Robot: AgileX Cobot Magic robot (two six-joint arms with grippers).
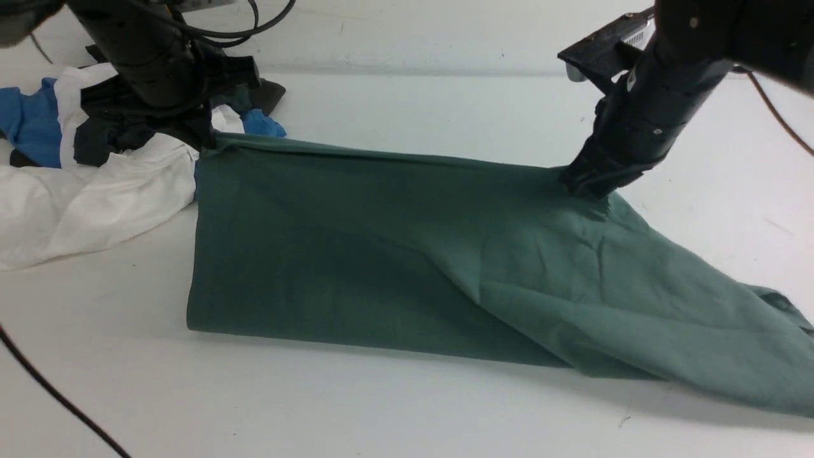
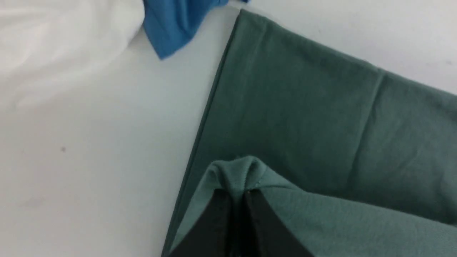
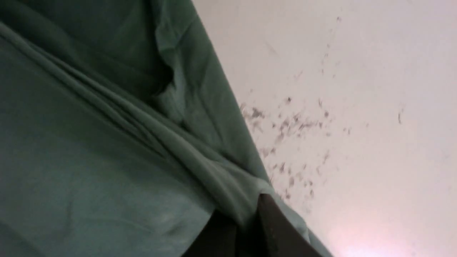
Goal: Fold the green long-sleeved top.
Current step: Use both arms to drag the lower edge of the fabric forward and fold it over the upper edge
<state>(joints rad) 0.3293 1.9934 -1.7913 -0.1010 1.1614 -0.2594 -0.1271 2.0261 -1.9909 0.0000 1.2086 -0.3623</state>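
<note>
White table (image 1: 445,102), dark scuff marks (image 3: 285,125), soft even light

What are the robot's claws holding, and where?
Both hold the green long-sleeved top: the left gripper pinches a bunched bit of its edge, the right gripper a gathered fold.

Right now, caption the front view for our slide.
Left end effector and right end effector hold up the green long-sleeved top.

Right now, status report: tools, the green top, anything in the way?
Left tool and right tool shut on green top. One edge held up. White garment close by left end.
</note>
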